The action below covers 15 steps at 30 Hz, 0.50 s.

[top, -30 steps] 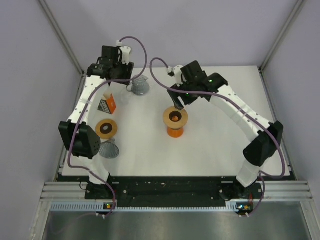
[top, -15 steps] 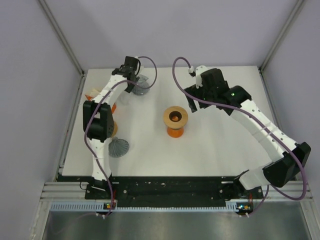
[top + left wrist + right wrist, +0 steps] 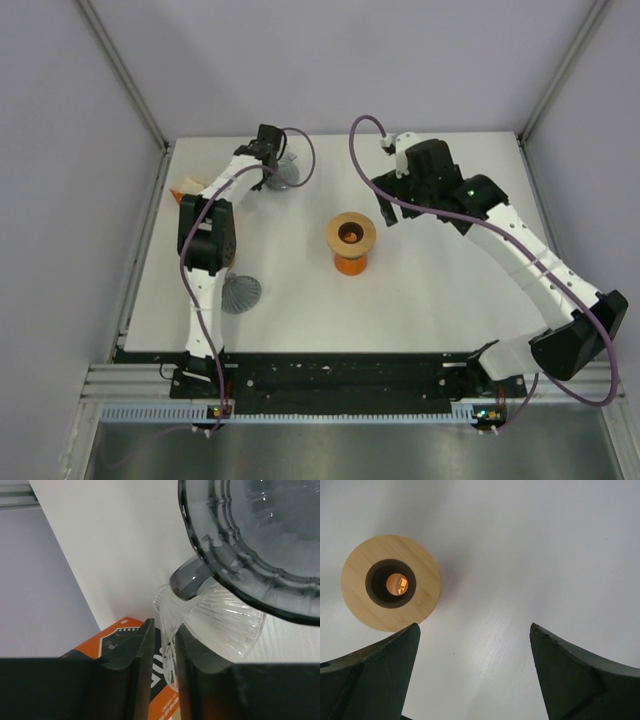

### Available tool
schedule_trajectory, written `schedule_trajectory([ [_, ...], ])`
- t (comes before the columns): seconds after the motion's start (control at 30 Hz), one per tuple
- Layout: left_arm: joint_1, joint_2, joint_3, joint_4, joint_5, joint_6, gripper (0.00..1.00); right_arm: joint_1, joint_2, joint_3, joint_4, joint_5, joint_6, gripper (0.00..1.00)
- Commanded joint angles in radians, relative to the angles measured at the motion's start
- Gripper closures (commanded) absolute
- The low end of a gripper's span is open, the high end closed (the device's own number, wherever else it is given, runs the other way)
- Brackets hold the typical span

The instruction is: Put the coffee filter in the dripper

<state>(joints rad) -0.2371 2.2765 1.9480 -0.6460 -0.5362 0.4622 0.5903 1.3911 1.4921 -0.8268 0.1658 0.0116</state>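
Though apart, two grey drippers [image 3: 285, 175] [image 3: 240, 293] stand.

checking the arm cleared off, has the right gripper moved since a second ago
Yes: the right gripper has shifted right, off the wood-topped orange stand it reached over.

White table [image 3: 450, 300] bearing orange stand [image 3: 350, 244], box [image 3: 185, 188], grey dripper [image 3: 284, 173], grey cone [image 3: 240, 294]

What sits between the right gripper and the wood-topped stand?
Nothing: only bare white table separates the right gripper from the wood-topped stand, per the right wrist view.
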Motion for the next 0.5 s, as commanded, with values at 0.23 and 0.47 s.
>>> schedule_trajectory([
  [0.23,0.012,-0.147,-0.018,-0.135,0.094,-0.126,1.00,-0.007,-0.060,-0.006,0.041,-0.037,-0.002,0.10],
  [0.47,0.015,-0.366,0.031,-0.334,0.394,-0.232,1.00,-0.007,-0.041,0.068,0.041,-0.107,0.019,0.10],
])
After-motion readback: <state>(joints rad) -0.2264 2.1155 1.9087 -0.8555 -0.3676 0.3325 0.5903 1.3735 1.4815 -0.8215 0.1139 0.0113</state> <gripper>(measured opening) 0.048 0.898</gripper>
